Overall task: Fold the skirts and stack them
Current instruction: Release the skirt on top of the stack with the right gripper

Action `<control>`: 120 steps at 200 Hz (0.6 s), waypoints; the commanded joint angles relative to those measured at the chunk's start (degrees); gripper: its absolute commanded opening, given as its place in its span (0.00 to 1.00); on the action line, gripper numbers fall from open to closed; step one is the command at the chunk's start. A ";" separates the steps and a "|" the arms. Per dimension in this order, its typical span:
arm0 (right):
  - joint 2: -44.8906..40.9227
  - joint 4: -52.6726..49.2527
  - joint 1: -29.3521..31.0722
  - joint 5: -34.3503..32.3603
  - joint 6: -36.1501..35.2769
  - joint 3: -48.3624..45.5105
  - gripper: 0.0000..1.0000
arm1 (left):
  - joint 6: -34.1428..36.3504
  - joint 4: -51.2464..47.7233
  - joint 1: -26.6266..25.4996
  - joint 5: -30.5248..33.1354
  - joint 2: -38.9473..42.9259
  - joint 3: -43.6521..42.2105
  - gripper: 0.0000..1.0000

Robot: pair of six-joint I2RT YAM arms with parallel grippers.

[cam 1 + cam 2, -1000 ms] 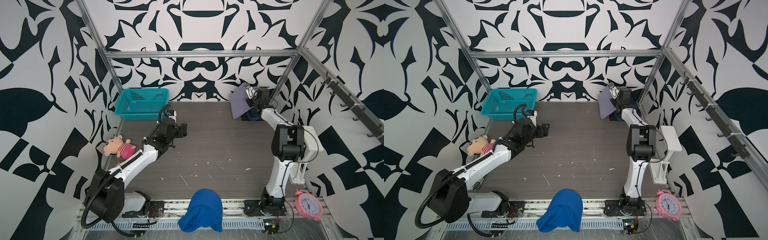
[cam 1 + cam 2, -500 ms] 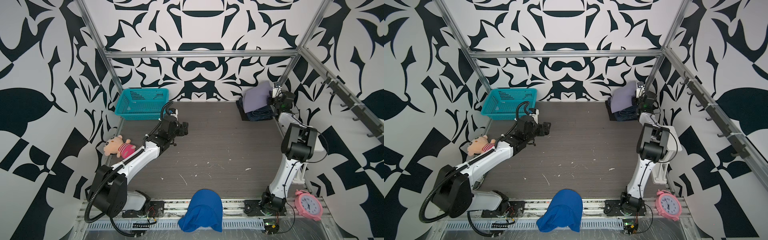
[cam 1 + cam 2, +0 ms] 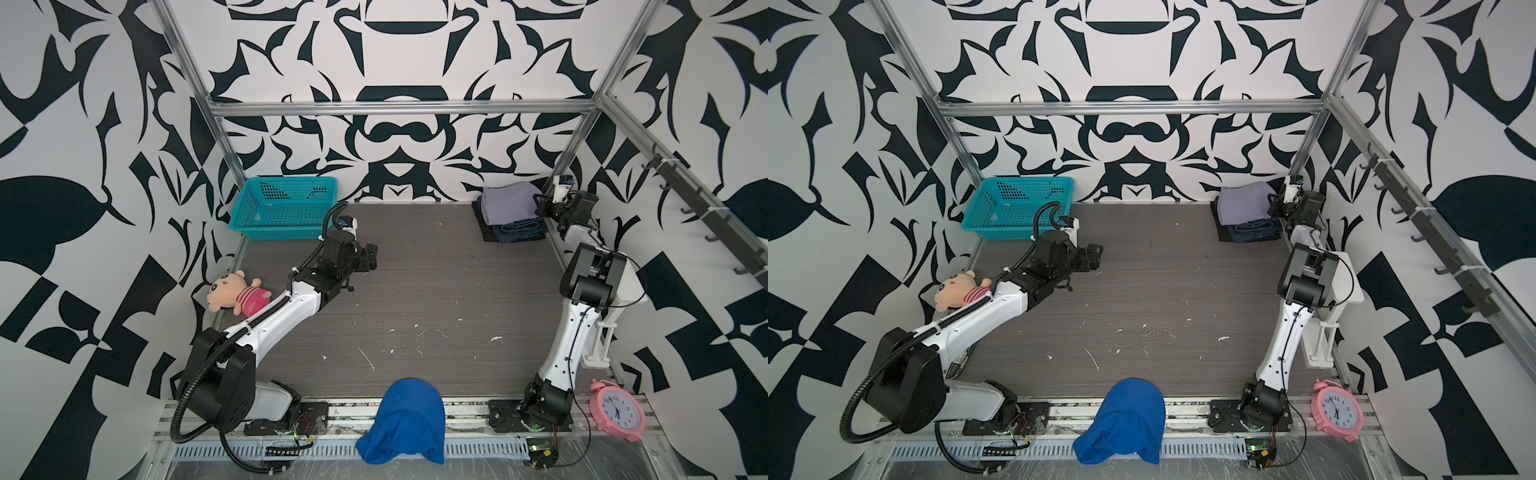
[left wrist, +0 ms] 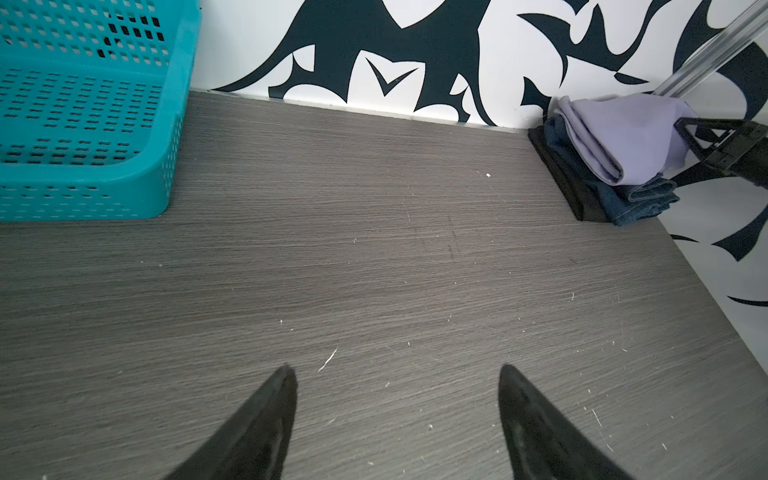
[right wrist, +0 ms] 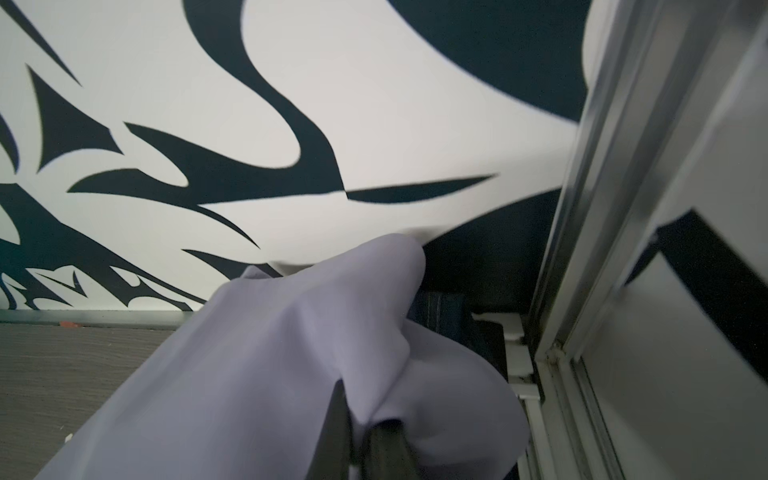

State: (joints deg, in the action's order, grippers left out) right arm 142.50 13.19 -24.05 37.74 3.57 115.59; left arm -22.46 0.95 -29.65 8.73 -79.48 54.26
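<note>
Held in the right pincer (image 3: pixel 540 203), the top skirt (image 3: pixel 509 203) lies on the middle skirt (image 3: pixel 523 231), which lies on the bottom skirt (image 3: pixel 484 227). The basket (image 3: pixel 286 183) stands behind and left of the left pincer (image 3: pixel 372 257); the plush toy (image 3: pixel 237 291) lies left of and before that pincer.

Lavender skirt (image 4: pixel 623 137): thin smooth cloth, matt, soft folds. Denim skirt (image 4: pixel 642 199): coarse dark blue weave, pale stitching. Black skirt (image 4: pixel 561 174): matt cloth, texture not readable. Table (image 3: pixel 415 291): grey wood-grain surface, matt, scratched, white flecks. Basket (image 3: pixel 282 208), upper left: teal plastic, perforated, slight sheen. Frame bars (image 3: pixel 399 107): bare brushed metal. Blue cloth (image 3: pixel 403 419), lower centre: fine mesh. Clock (image 3: pixel 619 411): pink glossy plastic.
</note>
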 commanded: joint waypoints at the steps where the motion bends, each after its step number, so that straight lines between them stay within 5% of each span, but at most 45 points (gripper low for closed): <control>1: 0.12 -3.12 -0.41 2.39 3.99 7.04 0.00 | 0.31 -0.95 -0.20 -0.42 -0.67 2.03 0.79; 9: 0.86 -5.00 -0.55 1.65 4.08 8.54 0.00 | 0.37 -0.71 -0.15 -0.33 -0.84 2.07 0.79; 33: 1.38 -6.33 -1.06 0.85 5.31 9.80 0.32 | 0.40 -0.32 -0.22 -0.79 -1.62 2.75 0.79; 37: 1.22 -6.35 -1.16 0.85 5.59 9.88 0.38 | 0.40 -0.46 -0.29 -0.86 -1.70 2.86 0.79; 47: 0.91 -6.51 -1.41 0.84 6.65 10.09 0.76 | 0.46 -0.60 -0.24 -0.99 -1.97 3.34 0.79; 59: -0.24 -6.08 -1.42 1.02 7.78 9.73 0.85 | 0.57 -0.69 -0.43 -0.94 -2.08 3.76 0.79; 64: -1.06 -5.91 -1.51 0.88 8.06 9.32 0.98 | 0.66 -0.77 -0.48 -0.82 -2.20 3.90 0.79; 120: -14.83 -5.84 -2.19 -10.97 7.07 -4.51 0.99 | 0.75 -0.25 -1.20 -0.22 -2.18 4.21 0.80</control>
State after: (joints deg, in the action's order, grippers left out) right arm 137.86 5.17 -25.36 33.80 10.98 116.20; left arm -22.09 1.02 -30.44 8.32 -81.28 57.17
